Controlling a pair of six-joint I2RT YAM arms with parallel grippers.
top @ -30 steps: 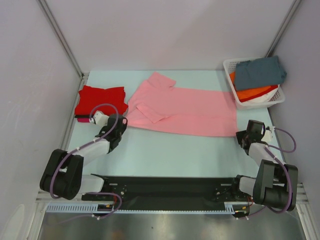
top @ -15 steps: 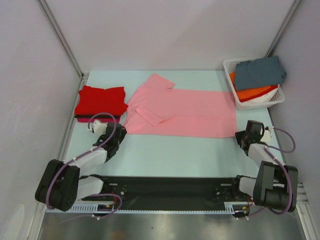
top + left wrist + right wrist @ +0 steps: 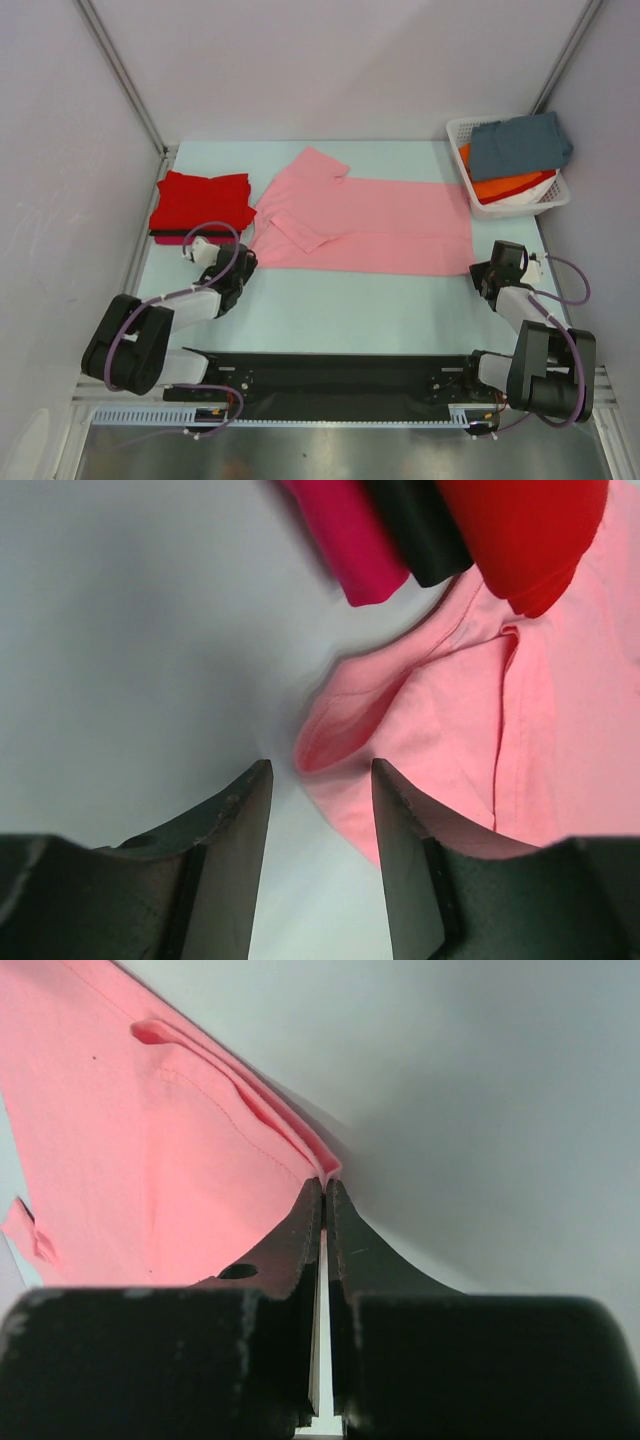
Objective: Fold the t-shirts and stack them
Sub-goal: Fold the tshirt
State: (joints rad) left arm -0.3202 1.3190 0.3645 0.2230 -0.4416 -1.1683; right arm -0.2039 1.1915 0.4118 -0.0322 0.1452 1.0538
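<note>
Pink t-shirt [image 3: 380, 220] lies flat on the counter [image 3: 330, 300], spread lengthwise, one sleeve turned in. Its two near corners sit at the two sets of fingers.

Right fingers [image 3: 290, 1250]: pressed together, pink hem corner nipped at their very tips.
Left fingers [image 3: 235, 830]: spread wide, holding nothing. A rolled pink edge lies just ahead of the tips, in line with the gap, not yet inside.

Step in hand, as I read it: take the left corner to match the right, then fold. To do it well, slide the left fingers forward, low on the counter, so both layers of the rolled edge go in, and close only then. The right hold looks shallow, so lift both ends together and gently, or it may slip.

Count:
- One pink shirt spread out.
- Folded pile beyond the left fingers: red t-shirt [image 3: 203, 200] on top, dark layer [image 3: 415, 530] and magenta layer [image 3: 345, 540] beneath. Three.
- One white basket [image 3: 460, 130] beyond the right fingers: slate t-shirt [image 3: 520, 143], orange t-shirt [image 3: 510, 185] under it. More lies below, number unclear.
</note>
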